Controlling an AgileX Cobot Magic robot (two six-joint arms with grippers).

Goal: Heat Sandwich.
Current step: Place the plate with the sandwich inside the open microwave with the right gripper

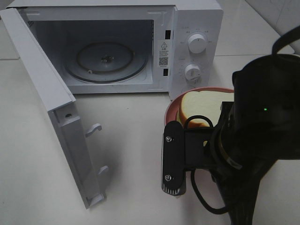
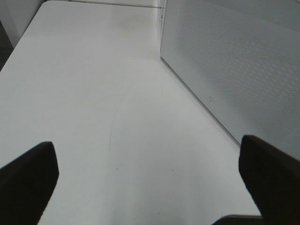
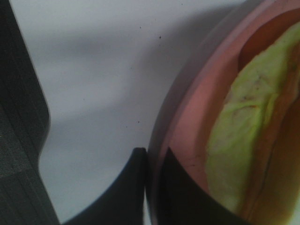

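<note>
Pinching the thin rim of the pink plate [image 3: 187, 126], my right gripper [image 3: 149, 187] has its jaws closed, one black finger outside the rim and one inside. The sandwich [image 3: 234, 154] lies on that plate, right beside my fingers, with its pale green filling showing at the side. I think it is light and very soft. If I squeezed the bread it would squash, and the slices could slide apart. So the plate is the place to hold, not the bread. The plate looks hard and smooth, so it may slip or tip, and I should keep it flat. My left gripper [image 2: 150, 177] is wide open and holds nothing. It hangs over the white table [image 2: 93, 93], next to the microwave door [image 2: 234, 61]. The microwave [image 1: 197, 28] stands open near the plate, with nothing on its glass tray [image 1: 105, 61].
</note>
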